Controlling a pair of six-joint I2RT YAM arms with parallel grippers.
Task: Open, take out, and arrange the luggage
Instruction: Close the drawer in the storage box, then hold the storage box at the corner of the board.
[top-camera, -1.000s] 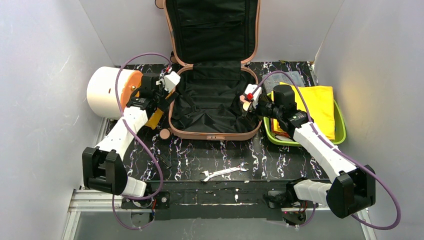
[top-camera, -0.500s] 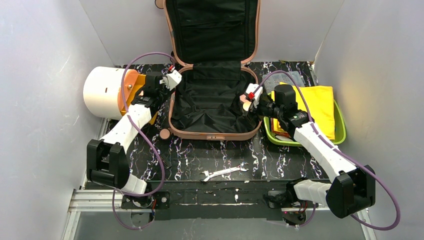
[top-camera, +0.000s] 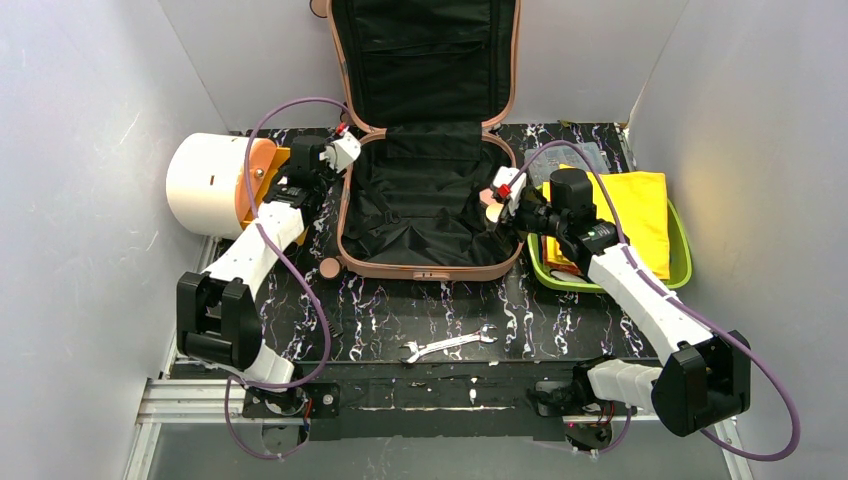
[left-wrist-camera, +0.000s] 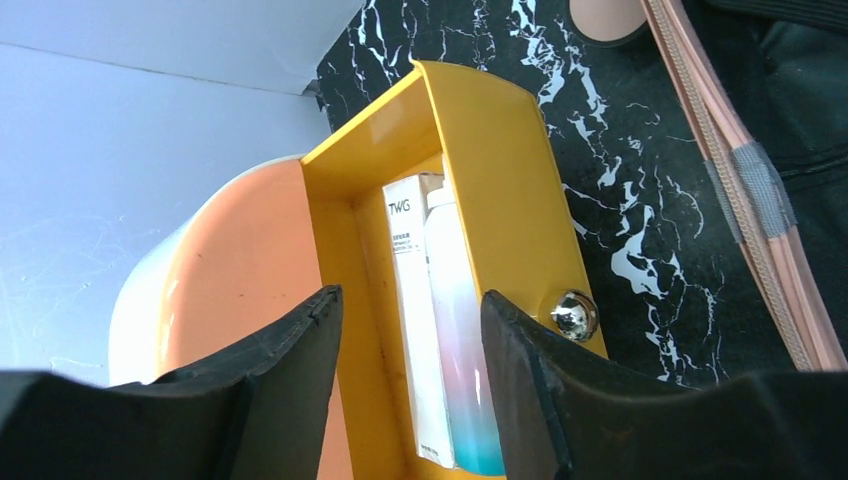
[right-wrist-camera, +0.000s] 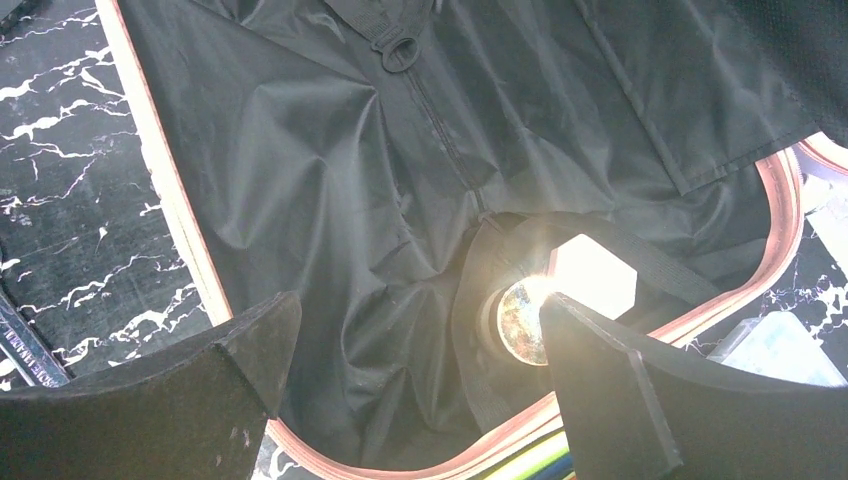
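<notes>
Luggage (top-camera: 425, 205) lies open on the worktop (top-camera: 560, 310), where the wide right claw (right-wrist-camera: 420, 315), over a shiny item (right-wrist-camera: 590, 285) by its 3 o'clock rim, may snag loose lining (right-wrist-camera: 330, 170), while the half-open left claw (left-wrist-camera: 410, 300) at 10 o'clock may bump the yellow box (left-wrist-camera: 500, 180).

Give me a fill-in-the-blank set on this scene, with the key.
1. The luggage lies open; its lining is ___.
2. The green tray holds a cloth coloured ___.
3. The tool on the table is a ___.
4. The jaws of the right gripper stand ___.

Missing: black; yellow; wrench; open.
</notes>
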